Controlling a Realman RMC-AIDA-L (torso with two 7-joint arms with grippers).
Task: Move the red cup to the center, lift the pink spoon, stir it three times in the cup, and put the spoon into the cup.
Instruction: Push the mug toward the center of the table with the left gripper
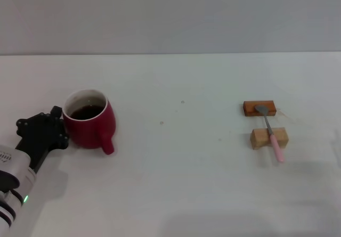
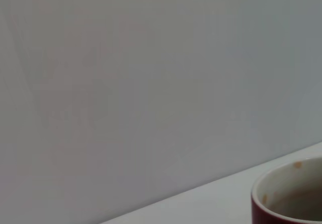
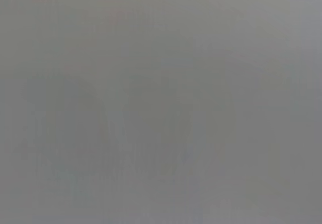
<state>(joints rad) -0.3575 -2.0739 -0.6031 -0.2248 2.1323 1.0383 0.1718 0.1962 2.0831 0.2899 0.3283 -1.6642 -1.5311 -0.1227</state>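
The red cup (image 1: pixel 89 120) stands on the white table at the left, its handle toward me, dark liquid inside. Its white inner rim shows in the left wrist view (image 2: pixel 289 194). My left gripper (image 1: pixel 54 126) is right beside the cup's left side, touching or nearly so. The pink spoon (image 1: pixel 270 132) lies at the right across two wooden blocks, its grey bowl on the far block and its pink handle over the near one. My right gripper is out of view.
A reddish-brown wooden block (image 1: pixel 259 108) and a light wooden block (image 1: pixel 269 138) lie under the spoon. The white table (image 1: pixel 181 168) ends at a grey wall at the back.
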